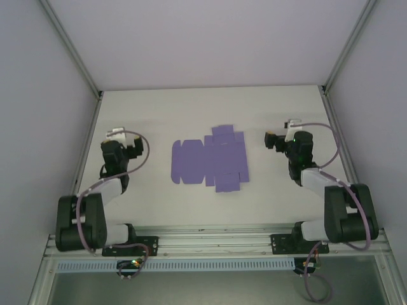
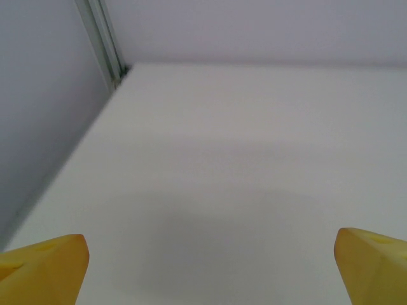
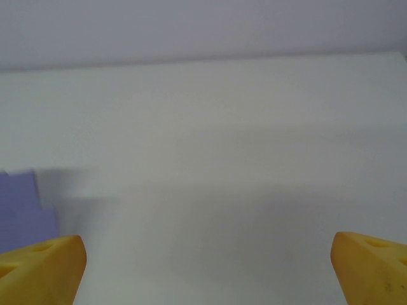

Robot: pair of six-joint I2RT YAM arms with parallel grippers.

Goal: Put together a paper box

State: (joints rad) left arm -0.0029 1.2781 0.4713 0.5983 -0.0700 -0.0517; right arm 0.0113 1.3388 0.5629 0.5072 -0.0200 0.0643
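Nothing's folded yet. The paper box [image 1: 208,162] is a flat lilac sheet lying mid-table [image 1: 152,108], between the two arms. The left gripper [image 2: 210,273] and right gripper [image 3: 206,270] are both spread wide and empty. My guess is the next move is reaching in to lift a flap.

White table [image 1: 159,108], pale walls [image 1: 210,38] around, metal corner posts [image 1: 71,47], slotted rail [image 1: 216,264] at near edge.

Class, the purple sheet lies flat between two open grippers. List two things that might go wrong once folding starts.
The paper box lies flat on the table, so it may slide instead of lifting at an edge. The left gripper and right gripper stand off to its sides; a one-sided pinch might crease a flap wrongly.
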